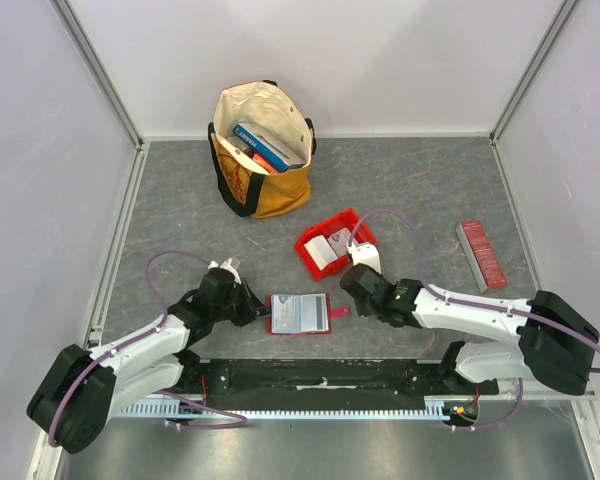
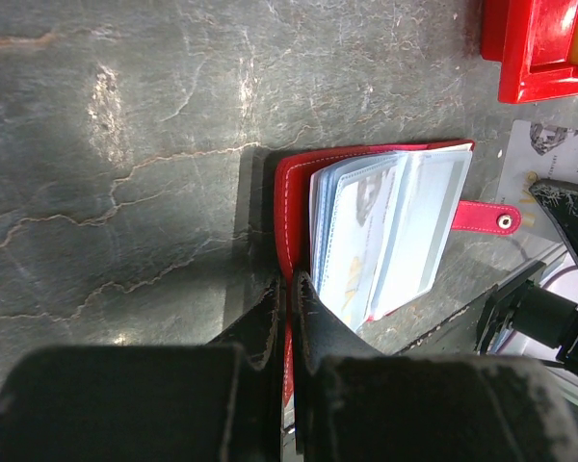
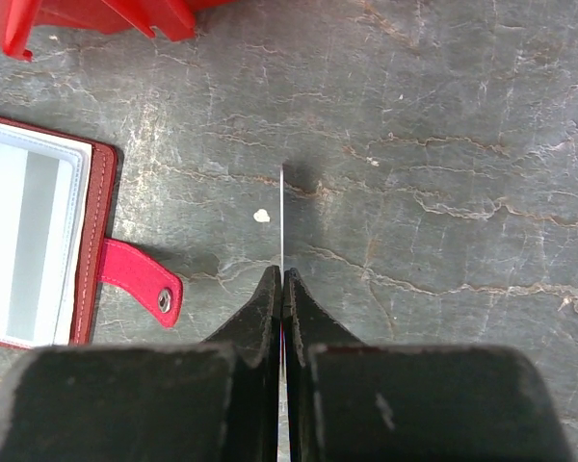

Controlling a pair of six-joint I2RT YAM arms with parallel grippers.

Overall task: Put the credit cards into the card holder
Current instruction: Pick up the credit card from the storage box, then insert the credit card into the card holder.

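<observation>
The card holder (image 1: 298, 313) lies open on the grey table, its clear card sleeves fanned up (image 2: 385, 231) and its snap tab pointing right (image 3: 140, 284). My left gripper (image 2: 291, 284) is shut on the red cover at the holder's left edge (image 1: 252, 306). My right gripper (image 3: 283, 274) sits just right of the snap tab (image 1: 350, 292) and is shut on a credit card, seen edge-on as a thin white line (image 3: 282, 212). The left wrist view shows that card's printed white face (image 2: 544, 149). More white credit cards (image 1: 326, 255) lie in the red bin.
The red plastic bin (image 1: 302, 245) stands just behind the holder and shows in both wrist views (image 2: 520, 58) (image 3: 96, 14). A tan tote bag with blue books (image 1: 263, 150) stands at the back. A ridged red strip (image 1: 482, 255) lies at the right.
</observation>
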